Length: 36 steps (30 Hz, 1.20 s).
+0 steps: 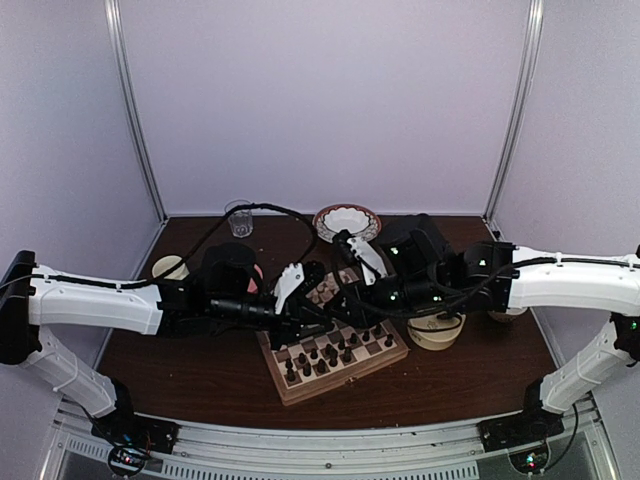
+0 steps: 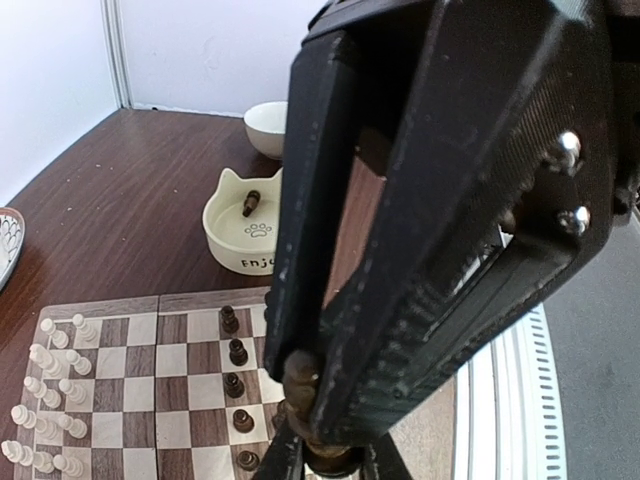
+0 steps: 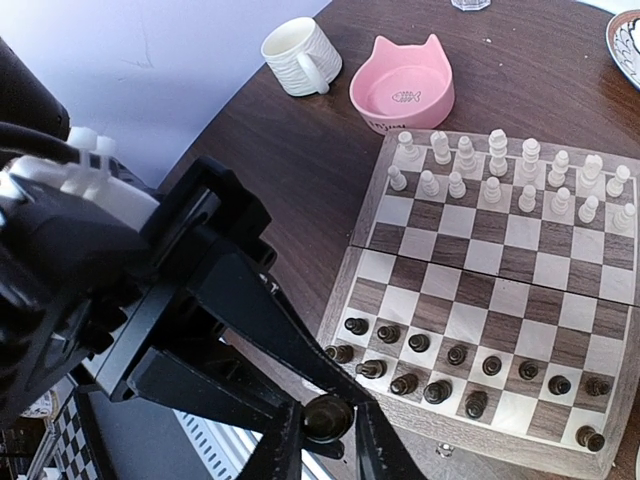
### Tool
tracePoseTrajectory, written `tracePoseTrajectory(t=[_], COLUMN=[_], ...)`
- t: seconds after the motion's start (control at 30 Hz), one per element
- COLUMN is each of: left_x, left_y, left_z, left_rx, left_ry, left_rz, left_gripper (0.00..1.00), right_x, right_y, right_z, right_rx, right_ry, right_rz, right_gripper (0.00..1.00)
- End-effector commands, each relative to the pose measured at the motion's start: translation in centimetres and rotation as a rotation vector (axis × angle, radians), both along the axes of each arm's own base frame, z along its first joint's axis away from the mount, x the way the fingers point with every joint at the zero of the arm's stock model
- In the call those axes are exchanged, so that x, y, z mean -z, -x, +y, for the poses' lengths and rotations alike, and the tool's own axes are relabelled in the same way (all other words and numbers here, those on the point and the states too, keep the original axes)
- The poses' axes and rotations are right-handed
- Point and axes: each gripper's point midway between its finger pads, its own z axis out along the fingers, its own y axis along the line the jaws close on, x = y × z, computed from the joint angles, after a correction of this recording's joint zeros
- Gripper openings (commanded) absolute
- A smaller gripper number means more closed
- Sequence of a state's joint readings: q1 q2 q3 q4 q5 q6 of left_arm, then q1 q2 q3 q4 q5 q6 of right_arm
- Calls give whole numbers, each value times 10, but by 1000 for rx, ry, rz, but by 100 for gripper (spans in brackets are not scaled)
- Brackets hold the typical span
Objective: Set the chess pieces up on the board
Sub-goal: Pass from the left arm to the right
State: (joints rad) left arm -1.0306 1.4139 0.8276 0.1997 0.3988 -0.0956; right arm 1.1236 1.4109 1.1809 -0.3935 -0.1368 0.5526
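White ribbed cup (image 3: 300, 55) stands farthest left on the tabletop (image 1: 200, 370), with a pink cat-eared bowl (image 3: 402, 85) just beside it. Next comes the left gripper (image 2: 330, 462), its jaws pinched tight on one dark chessman (image 3: 328, 418) — held in the air, clear of the board (image 3: 470, 275). The right gripper (image 3: 328, 428) meets it there, fingers drawn in against that same piece (both seem to grip it at once). On the board, the other dark chessmen (image 3: 450, 365) stand in two rows along one side and the pale chessmen (image 3: 500, 170) in two rows along the opposite side. Right of the board sits a cream bowl (image 2: 245, 235) — one more dark piece (image 2: 250, 203) lies inside it.
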Motion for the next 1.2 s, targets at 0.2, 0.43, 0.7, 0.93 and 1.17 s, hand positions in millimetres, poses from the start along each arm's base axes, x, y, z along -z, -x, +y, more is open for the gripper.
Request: tracePoseTrajectory(t=[0.2,0.43,0.7,0.93,1.17], left_x=[-21,-21,-17,-17,-15], left_y=[-4,-3,-2,-1,-1], left_z=[-5,-6,-8,-10,-10], left_rx=[-2,2,10,18,18], left_ry=[43,47,38,36,29], left_rz=[-52,-53,-45,-43,-39], left_gripper=[0,0,0,0,0], right_x=[-3,-3,-13,-11,-6], right_y=[0,-2,0,2,3], right_z=[-11,-16,-8,4,6], right_rx=[20,28,0,-32,-38], right_ry=[41,54,9,7,24], right_rz=[-5,-25,-30,-11,-2], right_gripper=[9,7,35,40,37])
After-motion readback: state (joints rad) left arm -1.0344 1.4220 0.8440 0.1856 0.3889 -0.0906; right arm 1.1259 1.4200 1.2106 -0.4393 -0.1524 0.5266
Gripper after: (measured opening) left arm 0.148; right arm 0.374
